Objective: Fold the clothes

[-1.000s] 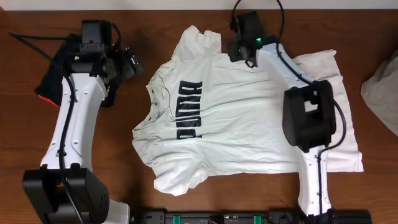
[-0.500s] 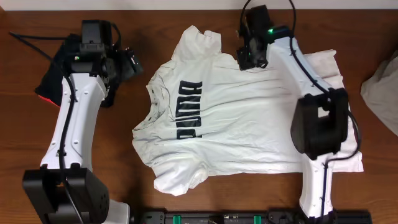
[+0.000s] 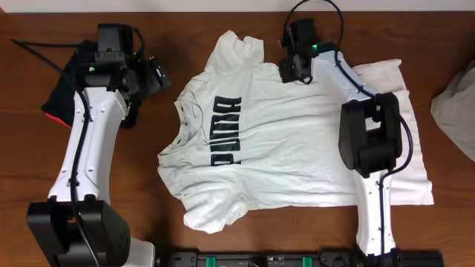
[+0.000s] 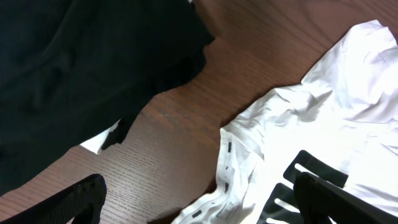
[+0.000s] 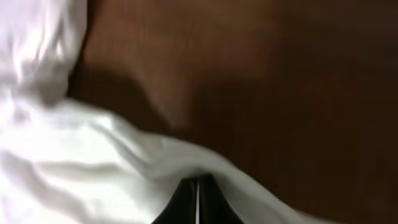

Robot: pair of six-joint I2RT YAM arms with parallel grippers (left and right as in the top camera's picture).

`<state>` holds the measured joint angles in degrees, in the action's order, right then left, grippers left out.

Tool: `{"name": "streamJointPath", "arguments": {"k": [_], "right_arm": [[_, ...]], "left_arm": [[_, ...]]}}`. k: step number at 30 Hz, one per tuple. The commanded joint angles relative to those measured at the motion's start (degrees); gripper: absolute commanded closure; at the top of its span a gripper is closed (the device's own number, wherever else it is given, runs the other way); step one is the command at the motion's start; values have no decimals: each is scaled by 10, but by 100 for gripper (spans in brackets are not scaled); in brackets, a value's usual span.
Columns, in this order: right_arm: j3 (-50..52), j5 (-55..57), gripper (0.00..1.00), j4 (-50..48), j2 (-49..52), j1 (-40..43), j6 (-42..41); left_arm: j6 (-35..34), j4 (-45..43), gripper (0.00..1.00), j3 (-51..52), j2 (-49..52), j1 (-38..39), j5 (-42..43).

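robot lab bench: white-and-black jointed left arm (image 3: 87,141), matching right arm (image 3: 369,141), both on black base rail (image 3: 282,259) at 6 o'clock, brown wood-grain tabletop (image 3: 22,148).

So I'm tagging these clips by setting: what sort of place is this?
Likely a robotics lab workbench, not a home: a white left arm and right arm stand at a wooden table, with a white PUMA T-shirt spread out on it.

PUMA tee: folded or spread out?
Spread. The T-shirt lies open on the table, its PUMA lettering face up, with no part folded over.
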<state>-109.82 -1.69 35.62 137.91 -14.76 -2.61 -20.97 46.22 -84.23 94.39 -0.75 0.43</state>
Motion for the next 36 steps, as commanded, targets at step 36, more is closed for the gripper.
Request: {"name": "streamJointPath", "arguments": {"k": [36], "right_arm": [[1,2,99,193,-44,191,-6]], "left_arm": [[3,2,2,-1,3,-2,-7]]}}
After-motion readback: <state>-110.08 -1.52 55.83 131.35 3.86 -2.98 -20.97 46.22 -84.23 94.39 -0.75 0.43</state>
